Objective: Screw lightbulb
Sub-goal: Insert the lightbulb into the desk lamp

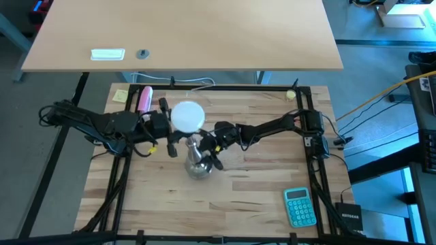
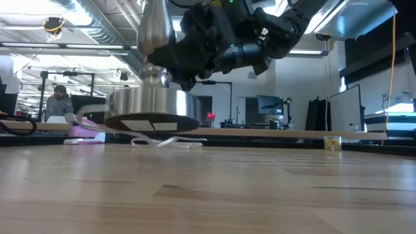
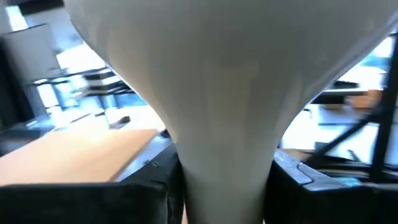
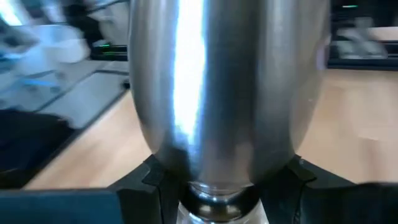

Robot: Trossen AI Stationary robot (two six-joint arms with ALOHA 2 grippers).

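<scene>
Left gripper (image 1: 170, 129) pinches the white frosted lightbulb (image 1: 187, 116) by its narrow neck, at mid-table, just 11 o'clock of the shiny metal socket stand (image 1: 197, 165); right gripper (image 1: 212, 146) clamps the stand's stem from 3 o'clock; bulb not visibly seated; aligning and threading remain, I'd judge.

From the low view I see the socket stand (image 2: 153, 107) and its lower stem, with my right gripper clamping it; the top edge cuts off the rest. In the left wrist view the lightbulb (image 3: 227, 93) overfills the frame (globe cropped), and the room behind is a blur.
</scene>
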